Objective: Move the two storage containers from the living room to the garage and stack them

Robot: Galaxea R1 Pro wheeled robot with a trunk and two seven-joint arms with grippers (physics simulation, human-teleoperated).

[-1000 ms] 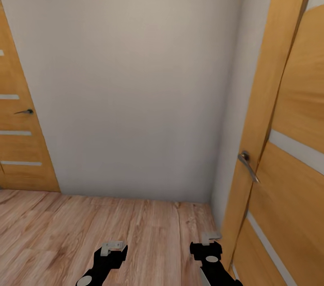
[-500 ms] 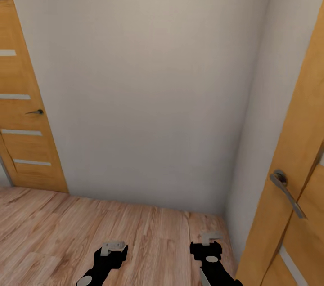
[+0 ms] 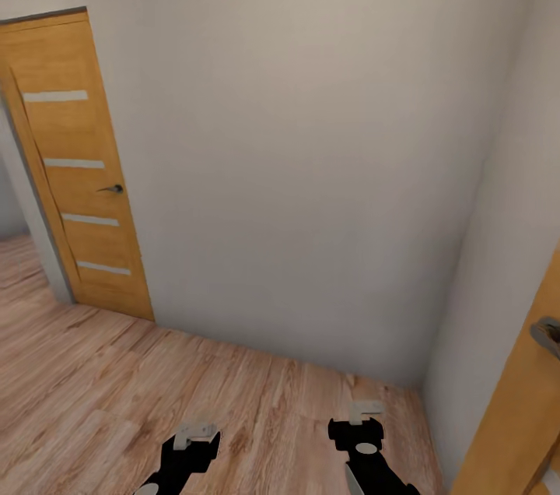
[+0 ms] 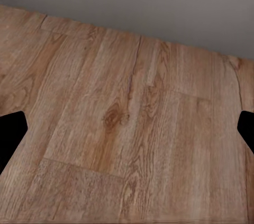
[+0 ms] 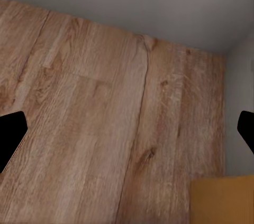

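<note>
Hovering low over wood floor (image 3: 117, 401): left hand (image 3: 194, 433), right hand (image 3: 364, 413), both spread wide, empty.

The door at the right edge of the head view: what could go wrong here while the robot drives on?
1. The open wooden door and its handle stand close beside the right gripper; a tight turn might clip them.
2. The white wall is straight ahead, so driving forward could hit it.
3. Both grippers are open and empty; the left gripper carries nothing.
</note>
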